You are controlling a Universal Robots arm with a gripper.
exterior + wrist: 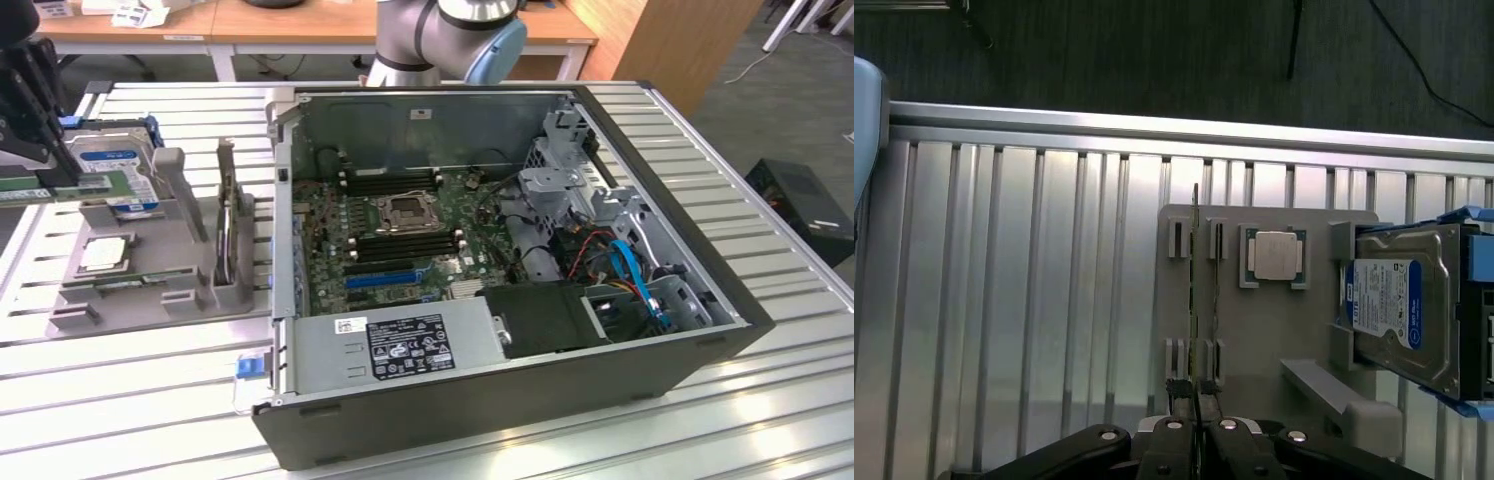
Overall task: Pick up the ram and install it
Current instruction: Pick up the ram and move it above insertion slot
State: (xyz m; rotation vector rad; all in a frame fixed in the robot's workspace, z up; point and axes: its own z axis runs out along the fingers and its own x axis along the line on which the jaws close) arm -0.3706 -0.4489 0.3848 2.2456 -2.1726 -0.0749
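Ribbed aluminium table (pixel 747 420), wooden desks (pixel 267 25) behind it. I've got the black claw (pixel 1195 408) pinched nearly closed on the thin green ram stick (pixel 1196 290), held edge-on over the grey plastic parts holder (pixel 1264 330). The square silver processor (pixel 1274 255) and blue-labelled hard drive (pixel 1394 305) sit right beside it. The open black computer case (pixel 534 400) is off to the exterior view's right.

Bright, even light from above; glare streaks the slatted desk (pixel 761 400) beneath me, while the open case (pixel 561 395) holds soft shadow.
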